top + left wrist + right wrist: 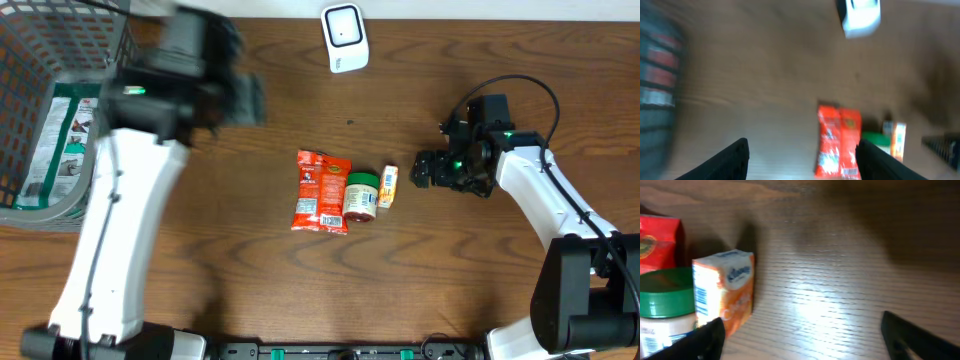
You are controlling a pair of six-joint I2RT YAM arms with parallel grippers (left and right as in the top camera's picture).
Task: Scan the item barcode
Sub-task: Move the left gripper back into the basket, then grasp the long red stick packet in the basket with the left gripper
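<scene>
Tissue pack on the table [480,280], both sets of jaws empty.
The orange tissue pack [725,290] lies just off the right jaws, on their left side. Those jaws are spread wide and hold nothing. Beyond it are a green-lidded jar [361,196], then a red pouch [321,190]. The left jaws, also apart, hang ahead of the pouch in a blurred view. The white scanner [345,38] sits well beyond, and a grey basket [20,60] is at their far left.

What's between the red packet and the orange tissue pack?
A green-lidded jar, close against both the red packet and the orange tissue pack, seen plainly from overhead.
</scene>
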